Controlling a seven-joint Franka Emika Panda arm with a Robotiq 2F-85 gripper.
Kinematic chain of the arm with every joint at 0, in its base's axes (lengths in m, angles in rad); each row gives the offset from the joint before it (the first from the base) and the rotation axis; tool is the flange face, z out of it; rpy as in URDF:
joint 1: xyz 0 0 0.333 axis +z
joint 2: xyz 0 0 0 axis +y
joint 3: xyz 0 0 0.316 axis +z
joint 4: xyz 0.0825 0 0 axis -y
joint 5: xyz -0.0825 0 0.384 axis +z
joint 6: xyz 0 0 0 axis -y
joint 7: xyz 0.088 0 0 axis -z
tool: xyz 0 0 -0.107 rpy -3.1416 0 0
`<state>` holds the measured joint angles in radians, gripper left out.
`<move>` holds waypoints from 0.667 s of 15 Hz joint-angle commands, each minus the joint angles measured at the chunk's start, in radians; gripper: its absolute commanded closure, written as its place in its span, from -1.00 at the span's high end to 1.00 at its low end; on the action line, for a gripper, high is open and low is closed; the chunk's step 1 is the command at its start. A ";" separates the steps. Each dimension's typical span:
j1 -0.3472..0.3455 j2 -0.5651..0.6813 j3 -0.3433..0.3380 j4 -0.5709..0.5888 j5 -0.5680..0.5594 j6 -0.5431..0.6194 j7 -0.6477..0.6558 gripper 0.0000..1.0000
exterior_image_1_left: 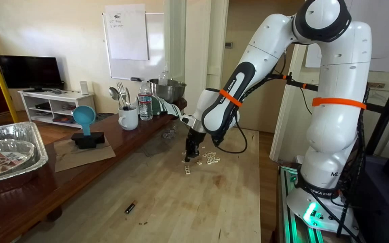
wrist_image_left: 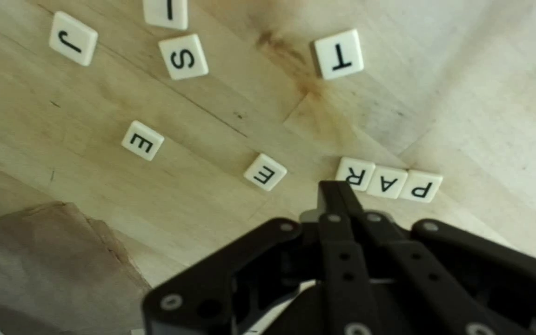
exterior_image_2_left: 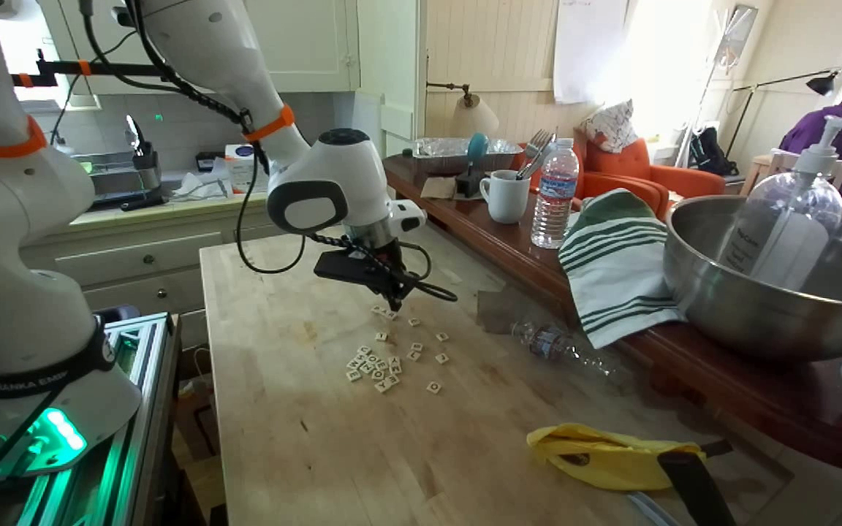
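Note:
My black gripper (wrist_image_left: 340,186) is shut and empty. It points down over a light wooden table (exterior_image_1_left: 167,206), and its tips show in both exterior views (exterior_image_1_left: 188,158) (exterior_image_2_left: 395,303). In the wrist view its fingertips overlap the edge of the R tile (wrist_image_left: 355,172); I cannot tell if they touch. The A tile (wrist_image_left: 387,182) and P tile (wrist_image_left: 420,185) join the R in a row. An E tile (wrist_image_left: 265,172) lies apart beside the row. Another E tile (wrist_image_left: 143,140), an S tile (wrist_image_left: 184,57), a J tile (wrist_image_left: 73,38) and a T tile (wrist_image_left: 339,54) lie scattered.
A cluster of letter tiles (exterior_image_2_left: 373,365) lies nearby. A battery (exterior_image_1_left: 130,207), a clear bottle (exterior_image_2_left: 549,342) and a yellow pouch (exterior_image_2_left: 604,456) lie on the table. A raised dark counter (exterior_image_1_left: 113,135) alongside carries a mug (exterior_image_1_left: 128,118), a water bottle (exterior_image_1_left: 145,103) and a metal bowl (exterior_image_1_left: 171,91).

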<state>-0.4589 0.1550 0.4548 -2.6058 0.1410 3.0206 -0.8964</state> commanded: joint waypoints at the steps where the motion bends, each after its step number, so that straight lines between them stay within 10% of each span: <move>1: -0.026 -0.059 0.013 -0.056 -0.006 -0.013 -0.081 -1.00; 10: -0.068 -0.053 0.009 -0.100 -0.003 0.013 -0.332 -1.00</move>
<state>-0.5017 0.1114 0.4593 -2.6852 0.1411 3.0202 -1.1594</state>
